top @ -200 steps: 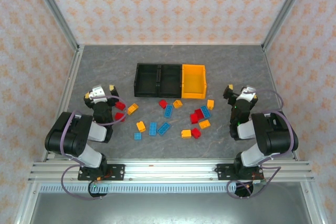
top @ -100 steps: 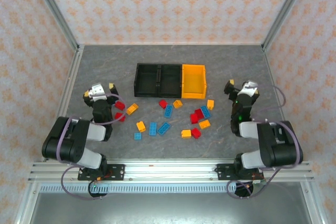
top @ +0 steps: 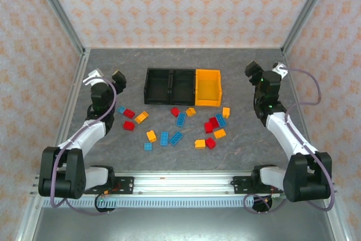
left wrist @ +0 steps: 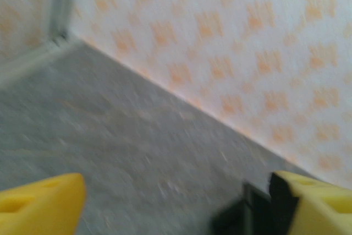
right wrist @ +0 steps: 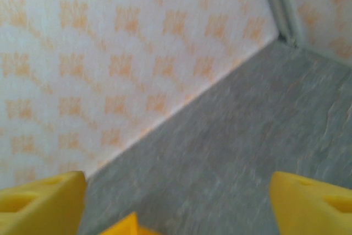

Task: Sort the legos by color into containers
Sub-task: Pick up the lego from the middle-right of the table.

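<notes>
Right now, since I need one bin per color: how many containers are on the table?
3, joined in a row beyond the legos: left black bin, middle black bin, orange-yellow bin on the right. None looks hidden.

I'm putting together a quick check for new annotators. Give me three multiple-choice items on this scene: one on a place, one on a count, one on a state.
1. In the top view, where in the row of bins is the orange-yellow bin?
A. left end
B. middle
C. right end

2. How many black bins are in the row?
A. one
B. two
C. three

3. What state is the left gripper in?
A. open, nothing between its fingers
B. shut on a red brick
C. shut on a blue brick

Answers:
1 C: it closes the row on the right, joined to a black one.
2 B: two black bins stand side by side, left of the orange-yellow one.
3 A: the left wrist view shows its yellow fingertips wide apart, with bare table between them.
</notes>
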Action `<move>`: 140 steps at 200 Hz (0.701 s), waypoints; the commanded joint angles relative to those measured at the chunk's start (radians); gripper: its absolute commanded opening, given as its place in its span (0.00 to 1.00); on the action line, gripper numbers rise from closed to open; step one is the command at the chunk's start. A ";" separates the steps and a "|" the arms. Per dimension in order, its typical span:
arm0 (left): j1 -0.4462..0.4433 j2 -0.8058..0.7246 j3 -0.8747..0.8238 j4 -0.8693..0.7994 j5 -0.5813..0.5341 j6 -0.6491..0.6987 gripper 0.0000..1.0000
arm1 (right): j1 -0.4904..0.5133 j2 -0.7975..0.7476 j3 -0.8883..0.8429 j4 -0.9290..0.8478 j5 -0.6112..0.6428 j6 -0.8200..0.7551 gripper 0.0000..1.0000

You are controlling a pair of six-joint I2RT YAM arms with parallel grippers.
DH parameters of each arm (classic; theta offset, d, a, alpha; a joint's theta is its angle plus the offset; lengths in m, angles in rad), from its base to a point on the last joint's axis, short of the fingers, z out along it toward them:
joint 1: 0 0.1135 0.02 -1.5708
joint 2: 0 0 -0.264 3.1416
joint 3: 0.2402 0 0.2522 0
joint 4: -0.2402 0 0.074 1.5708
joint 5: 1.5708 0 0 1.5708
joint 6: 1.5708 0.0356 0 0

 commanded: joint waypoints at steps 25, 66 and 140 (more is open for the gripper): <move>-0.058 0.003 0.105 -0.382 0.371 -0.058 0.80 | 0.043 0.092 0.059 -0.390 -0.223 -0.011 0.70; -0.207 -0.034 0.073 -0.488 0.426 -0.059 0.76 | 0.126 0.154 0.069 -0.526 -0.189 -0.057 0.68; -0.417 -0.036 0.022 -0.444 0.428 -0.107 0.73 | 0.242 0.244 0.023 -0.550 -0.157 -0.059 0.70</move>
